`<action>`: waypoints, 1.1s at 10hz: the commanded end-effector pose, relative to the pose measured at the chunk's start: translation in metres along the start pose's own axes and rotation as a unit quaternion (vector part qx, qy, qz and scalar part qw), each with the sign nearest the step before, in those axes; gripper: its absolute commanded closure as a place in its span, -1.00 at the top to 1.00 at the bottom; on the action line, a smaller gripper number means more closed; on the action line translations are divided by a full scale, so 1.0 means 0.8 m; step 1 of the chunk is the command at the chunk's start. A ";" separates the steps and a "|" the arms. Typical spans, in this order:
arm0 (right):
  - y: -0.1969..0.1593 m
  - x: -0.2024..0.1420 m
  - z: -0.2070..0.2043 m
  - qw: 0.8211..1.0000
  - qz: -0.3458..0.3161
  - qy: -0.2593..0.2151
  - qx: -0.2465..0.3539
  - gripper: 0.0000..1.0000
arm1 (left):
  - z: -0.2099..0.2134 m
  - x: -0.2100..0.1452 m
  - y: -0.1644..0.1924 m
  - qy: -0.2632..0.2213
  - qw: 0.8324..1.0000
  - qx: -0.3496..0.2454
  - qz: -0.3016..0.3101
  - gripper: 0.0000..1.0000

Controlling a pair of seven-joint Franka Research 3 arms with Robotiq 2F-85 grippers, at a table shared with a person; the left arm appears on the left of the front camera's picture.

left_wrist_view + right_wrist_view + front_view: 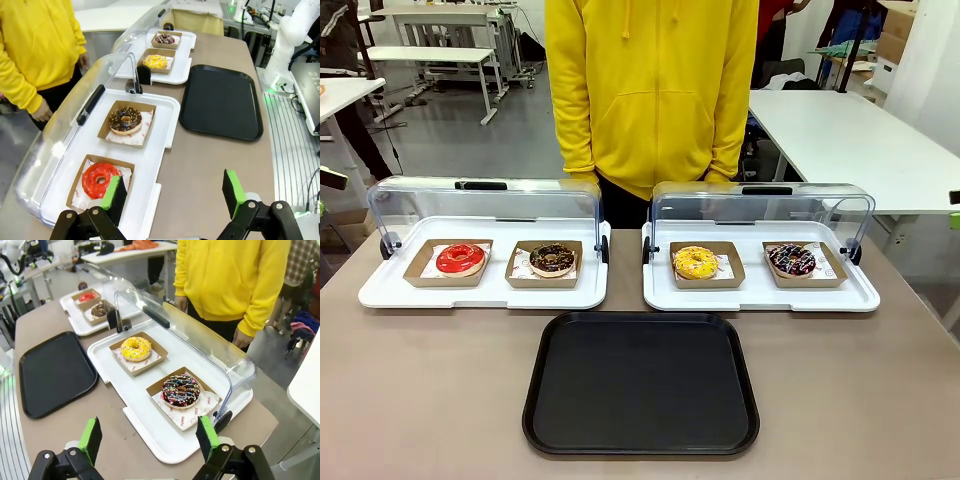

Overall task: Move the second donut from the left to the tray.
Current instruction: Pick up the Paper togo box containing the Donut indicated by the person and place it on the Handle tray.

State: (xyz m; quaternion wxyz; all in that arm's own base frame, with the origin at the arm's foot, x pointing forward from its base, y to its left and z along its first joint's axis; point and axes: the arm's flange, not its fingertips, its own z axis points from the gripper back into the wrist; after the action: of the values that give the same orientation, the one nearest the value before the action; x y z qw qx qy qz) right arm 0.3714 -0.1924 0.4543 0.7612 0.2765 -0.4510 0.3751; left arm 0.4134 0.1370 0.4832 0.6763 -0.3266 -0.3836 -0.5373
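Note:
The dark chocolate-glazed donut with light crumbs (553, 259) sits in its brown cardboard holder on the left white display tray (380, 292), second from the left. The left wrist view has this donut (125, 120) ahead of my open left gripper (173, 195), well beyond the fingertips. The black tray (642, 383) lies bare on the table in front of both display trays, and also appears as the black tray (221, 101) and the black tray (52, 371). My right gripper (149, 437) is open over the table edge, with the chocolate donut (99, 310) far off.
A red-glazed donut (460, 259) lies left of the chocolate one. The right display tray (860, 297) holds a yellow donut (695, 262) and a dark sprinkled donut (791, 260). Both clear lids (485, 203) stand open. A person in a yellow hoodie (650, 90) stands at the far side.

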 end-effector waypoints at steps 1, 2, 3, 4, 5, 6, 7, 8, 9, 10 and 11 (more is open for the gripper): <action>-0.002 0.000 -0.002 1.000 0.008 -0.012 -0.001 1.00 | 0.002 0.003 0.001 -0.001 1.000 -0.001 -0.001 1.00; -0.002 0.000 -0.002 1.000 0.008 -0.012 -0.001 1.00 | 0.002 0.003 0.001 -0.001 1.000 -0.001 -0.001 1.00; -0.002 0.000 -0.002 1.000 0.008 -0.012 -0.001 1.00 | 0.002 0.003 0.001 -0.001 1.000 -0.001 -0.001 1.00; -0.002 0.000 -0.002 1.000 0.008 -0.012 -0.001 1.00 | 0.002 0.003 0.001 -0.001 1.000 -0.001 -0.001 1.00; -0.002 0.000 -0.002 1.000 0.008 -0.012 -0.001 1.00 | 0.002 0.003 0.001 -0.001 1.000 -0.001 -0.001 1.00; -0.002 0.000 -0.002 1.000 0.008 -0.012 -0.001 1.00 | 0.002 0.003 0.001 -0.001 1.000 -0.001 -0.001 1.00; -0.002 0.000 -0.002 1.000 0.008 -0.012 -0.001 1.00 | 0.002 0.003 0.001 -0.001 1.000 -0.001 -0.001 1.00; -0.002 0.000 -0.002 1.000 0.008 -0.012 -0.001 1.00 | 0.002 0.003 0.001 -0.001 1.000 -0.001 -0.001 1.00; -0.002 0.000 -0.002 1.000 0.008 -0.012 -0.001 1.00 | 0.002 0.003 0.001 -0.001 1.000 -0.001 -0.001 1.00; -0.002 0.000 -0.002 1.000 0.008 -0.012 -0.001 1.00 | 0.002 0.003 0.001 -0.001 1.000 -0.001 -0.001 1.00; -0.002 0.000 -0.002 1.000 0.008 -0.012 -0.001 1.00 | 0.002 0.003 0.001 -0.001 1.000 -0.001 -0.001 1.00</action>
State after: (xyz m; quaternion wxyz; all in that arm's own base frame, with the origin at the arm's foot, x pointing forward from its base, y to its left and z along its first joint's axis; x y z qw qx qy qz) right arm 0.3713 -0.1922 0.4540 0.7609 0.2778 -0.4506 0.3752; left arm 0.4133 0.1371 0.4832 0.6764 -0.3265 -0.3837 -0.5373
